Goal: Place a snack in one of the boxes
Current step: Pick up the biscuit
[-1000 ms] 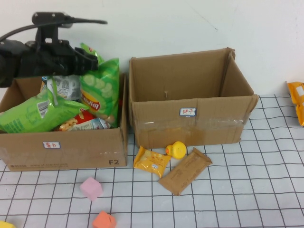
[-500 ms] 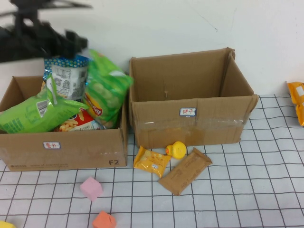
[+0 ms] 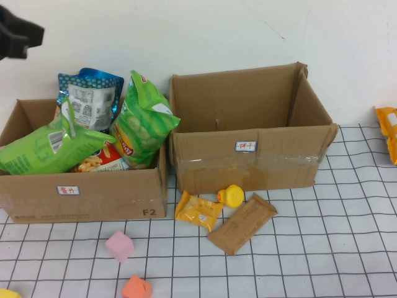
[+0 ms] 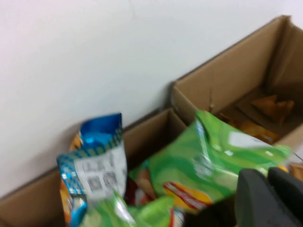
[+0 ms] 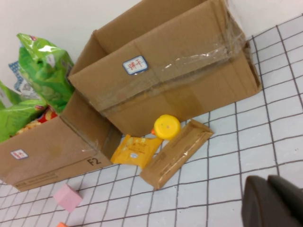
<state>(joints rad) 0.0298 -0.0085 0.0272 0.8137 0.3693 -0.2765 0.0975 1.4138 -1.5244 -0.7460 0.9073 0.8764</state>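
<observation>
The left box (image 3: 80,192) holds several snack bags: a green chip bag (image 3: 141,121) leaning at its right side, a blue bag (image 3: 90,96) and a flat green bag (image 3: 43,149). The chip bag (image 4: 208,161) and the blue bag (image 4: 97,163) also show in the left wrist view. The right box (image 3: 248,155) stands open beside it. My left gripper (image 3: 18,34) is high at the far left above the left box, shut and empty (image 4: 268,196). My right gripper (image 5: 272,201) is shut and empty above the grid mat.
A yellow packet (image 3: 198,211), a brown packet (image 3: 242,223) and a yellow round toy (image 3: 233,195) lie before the right box. A pink cube (image 3: 119,246) and an orange cube (image 3: 136,288) sit near the front. An orange packet (image 3: 388,133) lies at the right edge.
My left gripper has risen up and to the left, away from the left box. The green chip bag it was at now stands free in the box, and the blue bag shows fully.
</observation>
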